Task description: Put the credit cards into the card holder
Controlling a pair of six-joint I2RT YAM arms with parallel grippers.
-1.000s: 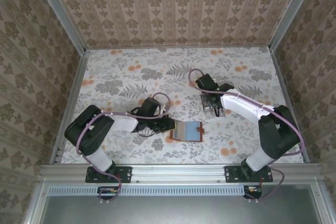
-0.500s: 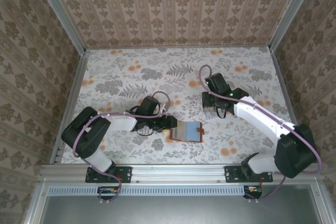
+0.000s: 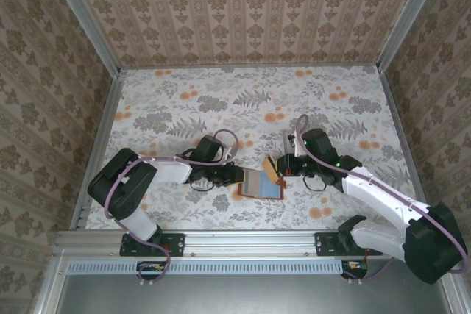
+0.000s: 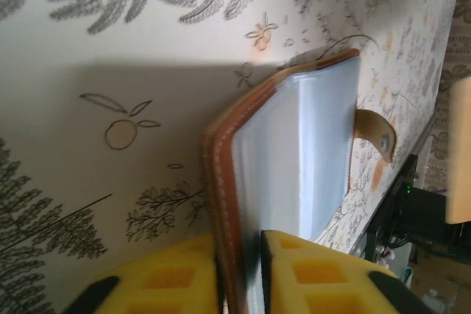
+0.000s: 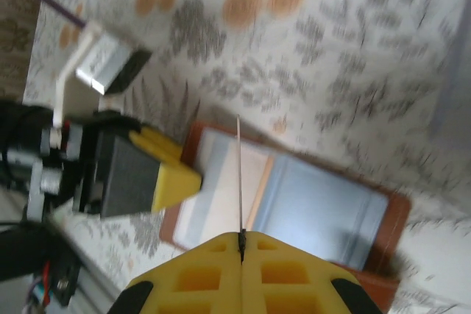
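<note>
While your right gripper (image 5: 241, 244) pinched a card (image 3: 273, 169) edge-on just above the card holder (image 3: 263, 184), whose left edge your left gripper (image 4: 239, 255) clamped, a slightly wrong tilt could have caught the card on a pocket lip and tugged the card holder loose.

The reddish-brown card holder (image 3: 259, 185) lies open, pale clear sleeves facing up, one cover edge pinched in the left gripper (image 4: 241, 251). A thin tan credit card (image 3: 271, 168) is clamped edge-on in the right gripper (image 5: 241, 243), poised over the holder's pockets.
</note>
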